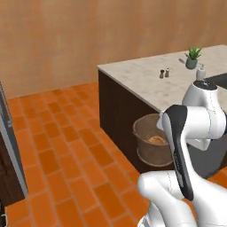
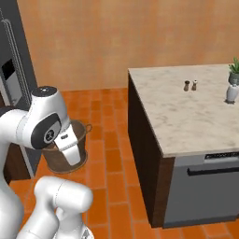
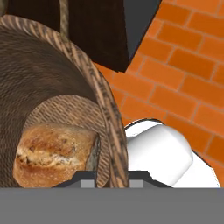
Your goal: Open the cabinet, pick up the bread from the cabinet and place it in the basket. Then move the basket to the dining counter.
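Your hand (image 3: 112, 177) is closed on the rim of the basket (image 3: 103, 105), one finger inside the wall and one outside (the tips sit at the bottom edge of the hand view). The bread (image 3: 54, 153) lies on the basket's woven floor, against the wall nearest the hand. You see the basket held clear above the orange tiled floor (image 1: 66, 150), beside the dark base of the dining counter (image 1: 146, 82), whose marble top carries two small shakers (image 1: 164, 73) and a potted plant (image 1: 193, 57).

Bread (image 3: 54, 153) in woven basket (image 1: 148, 142), held aloft
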Tool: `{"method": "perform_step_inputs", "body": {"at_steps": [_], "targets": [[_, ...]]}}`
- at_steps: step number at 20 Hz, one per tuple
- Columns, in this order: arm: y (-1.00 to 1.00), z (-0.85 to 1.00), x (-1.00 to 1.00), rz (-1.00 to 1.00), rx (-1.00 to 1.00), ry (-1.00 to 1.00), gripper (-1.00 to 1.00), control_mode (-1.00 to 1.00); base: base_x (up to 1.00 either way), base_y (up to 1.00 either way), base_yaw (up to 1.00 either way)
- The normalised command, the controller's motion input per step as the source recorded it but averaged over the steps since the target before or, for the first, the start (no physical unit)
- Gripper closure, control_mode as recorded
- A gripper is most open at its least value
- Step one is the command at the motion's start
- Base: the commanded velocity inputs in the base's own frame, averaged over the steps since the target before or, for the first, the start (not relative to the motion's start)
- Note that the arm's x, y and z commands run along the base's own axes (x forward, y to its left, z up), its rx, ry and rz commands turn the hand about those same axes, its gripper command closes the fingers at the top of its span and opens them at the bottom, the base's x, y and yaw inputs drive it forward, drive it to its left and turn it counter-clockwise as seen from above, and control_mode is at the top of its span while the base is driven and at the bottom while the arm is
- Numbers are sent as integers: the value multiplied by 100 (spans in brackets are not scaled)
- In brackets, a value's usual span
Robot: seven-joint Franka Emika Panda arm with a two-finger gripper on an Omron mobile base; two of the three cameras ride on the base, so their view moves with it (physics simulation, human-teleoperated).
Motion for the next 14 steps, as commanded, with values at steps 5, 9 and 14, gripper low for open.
{"method": "perform_step_inputs", "body": {"at_steps": [5,9,14], "targets": [[0,0,0,0,0,0,100,100,100,-8,23],[0,0,0,0,0,0,100,100,92,-4,12],[0,0,0,0,0,0,100,100,68,3,-23]]}}
